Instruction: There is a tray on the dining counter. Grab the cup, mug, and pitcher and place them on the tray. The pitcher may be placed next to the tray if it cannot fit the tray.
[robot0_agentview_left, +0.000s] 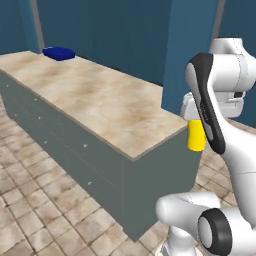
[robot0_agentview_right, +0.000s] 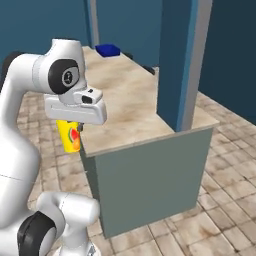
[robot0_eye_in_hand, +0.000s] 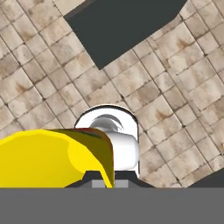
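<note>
Hiding claw (robot0_eye_in_hand: 103, 183) tips: yellow cup (robot0_agentview_right: 69, 135), top under hand.

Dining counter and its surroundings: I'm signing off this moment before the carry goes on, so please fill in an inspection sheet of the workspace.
Surface: the dining counter, beige marble top on a grey-green base with drawers.
Job's things: the tray, deep blue, lies at the counter's far end; the cup, yellow with a red-orange mark, hangs in the air beside the counter's near corner, off the top.
Clutter: nothing seen.
Grippers: the gripper has its jaws shut on the cup, beside the counter's edge.
Cables: nothing seen.
Surroundings: tiled floor, dark blue walls, a blue pillar at the counter's near end.
</note>
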